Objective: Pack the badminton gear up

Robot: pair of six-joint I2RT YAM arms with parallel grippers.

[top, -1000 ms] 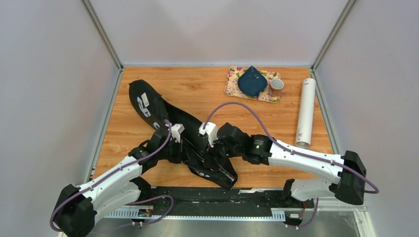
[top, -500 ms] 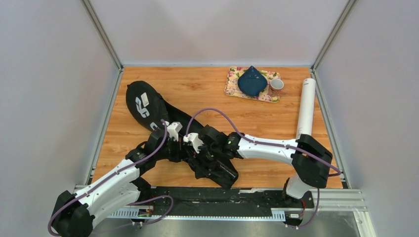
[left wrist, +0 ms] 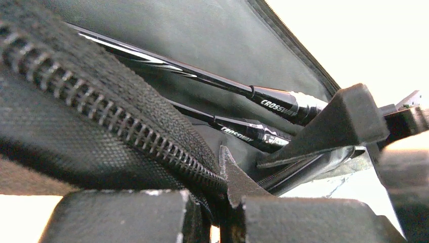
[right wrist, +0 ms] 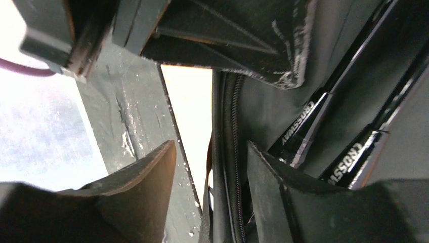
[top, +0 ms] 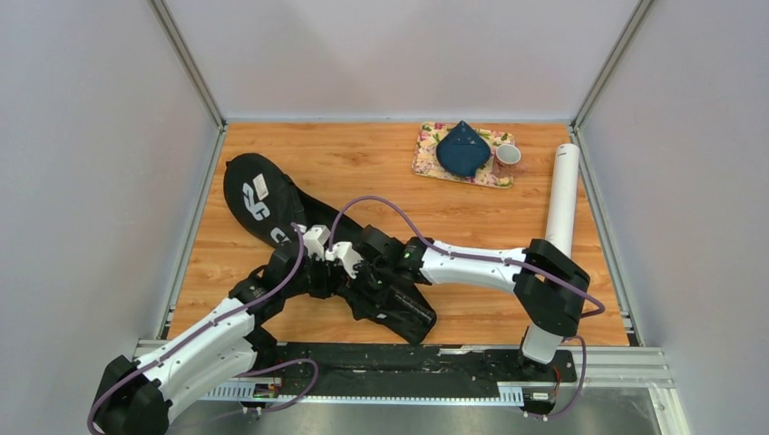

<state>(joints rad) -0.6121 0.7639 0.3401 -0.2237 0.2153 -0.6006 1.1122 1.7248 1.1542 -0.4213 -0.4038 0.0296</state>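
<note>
Left end effector (left wrist: 218, 215) clamped on cover (left wrist: 177, 35) zipper edge; right end effector (right wrist: 210, 172) seemingly part-open astride it

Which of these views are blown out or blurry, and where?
Top external view: even light, sharp throughout. Left wrist view: background past the racket cover blown out white, glare streak on a racket shaft. Right wrist view: overexposed patches at centre and left, near fingers dark and slightly soft.

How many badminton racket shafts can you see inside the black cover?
2. One glossy black racket shaft lies uppermost inside the open black fabric zip cover; the second shaft sits just below it. Their heads are hidden, so others may be too.
</note>
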